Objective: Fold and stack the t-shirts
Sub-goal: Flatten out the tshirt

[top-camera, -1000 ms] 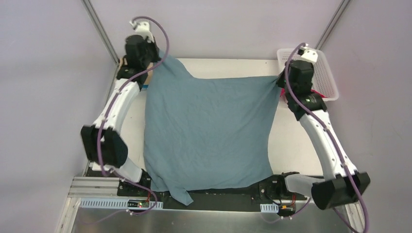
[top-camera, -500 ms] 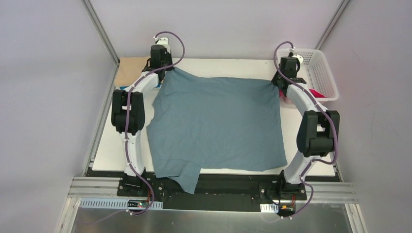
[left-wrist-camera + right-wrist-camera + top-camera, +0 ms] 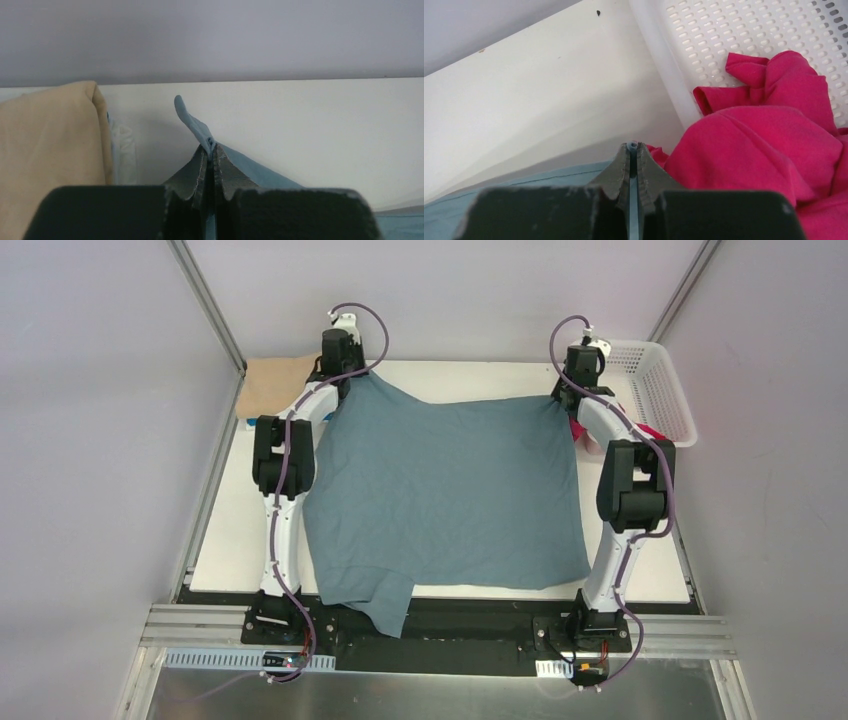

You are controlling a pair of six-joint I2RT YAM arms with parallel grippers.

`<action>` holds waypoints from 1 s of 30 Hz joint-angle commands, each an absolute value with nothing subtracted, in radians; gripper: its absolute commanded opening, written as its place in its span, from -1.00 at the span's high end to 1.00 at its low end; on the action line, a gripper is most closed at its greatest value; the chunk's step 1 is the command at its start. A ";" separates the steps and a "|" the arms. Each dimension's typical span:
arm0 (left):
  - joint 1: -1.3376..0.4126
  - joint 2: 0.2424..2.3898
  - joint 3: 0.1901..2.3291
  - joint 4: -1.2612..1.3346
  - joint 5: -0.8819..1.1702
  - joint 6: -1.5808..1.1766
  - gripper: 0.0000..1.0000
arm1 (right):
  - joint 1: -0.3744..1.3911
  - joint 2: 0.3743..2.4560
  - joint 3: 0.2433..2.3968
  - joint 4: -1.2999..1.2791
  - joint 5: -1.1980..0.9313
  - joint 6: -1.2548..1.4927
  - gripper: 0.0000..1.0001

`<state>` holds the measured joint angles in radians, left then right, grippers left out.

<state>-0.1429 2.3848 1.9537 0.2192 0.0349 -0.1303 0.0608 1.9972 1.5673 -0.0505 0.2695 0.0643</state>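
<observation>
Spreading step is in hand: both arms are reaching to the far edge of the table (image 3: 240, 550), each pinching one far corner of the dusty teal-blue t-shirt (image 3: 445, 500) and holding it spread for folding. Left gripper (image 3: 212, 150) is clamping tight on a corner of that tee, a small tab of hem poking up past the fingertips. Right gripper (image 3: 633, 149) is likewise clenching a thin edge of the same cloth, only a sliver showing between the jaws. Tee is covering most of the centre of the top view: matte soft knit, lightly creased, one sleeve hanging over the table edge at lower centre. Tan t-shirt (image 3: 45, 150) is lying folded, smooth and thick-edged, at the left of the left wrist view. Magenta-red t-shirt (image 3: 764, 145) is bunching in loose rumples against the white basket (image 3: 734, 30), rigid perforated plastic; whether in it or over its rim, cannot tell. Next move, by my reckoning: letting go both corners, then regrasping for the first fold; the dangling sleeve will want tucking in.
</observation>
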 commanded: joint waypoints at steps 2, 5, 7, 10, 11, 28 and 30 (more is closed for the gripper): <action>-0.140 2.431 2.052 0.312 0.022 -0.126 0.97 | 0.056 2.052 1.654 -0.005 0.341 0.032 0.95; -0.140 2.417 2.043 0.313 -0.043 -0.142 0.23 | 0.055 2.056 1.668 -0.019 0.339 0.038 0.63; -0.140 2.383 2.012 0.317 -0.035 -0.147 -0.60 | 0.055 2.039 1.671 -0.035 0.316 0.046 0.29; -0.142 2.326 1.972 0.308 0.022 -0.156 -0.97 | 0.059 1.995 1.671 -0.070 0.235 0.048 -0.21; -0.145 2.303 1.965 0.301 0.047 -0.161 -0.98 | 0.064 1.977 1.668 -0.081 0.205 0.050 -0.31; -0.236 1.862 1.482 0.047 0.062 -0.413 -0.98 | 0.286 1.742 1.413 -0.274 0.101 0.161 -0.99; -0.236 1.836 1.399 0.046 0.057 -0.437 -0.98 | 0.289 1.742 1.375 -0.285 0.097 0.200 -0.99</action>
<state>-0.2443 1.8969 1.5330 0.1223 0.0521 -0.3347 0.2939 1.7592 1.4441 -0.2024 0.0959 0.1131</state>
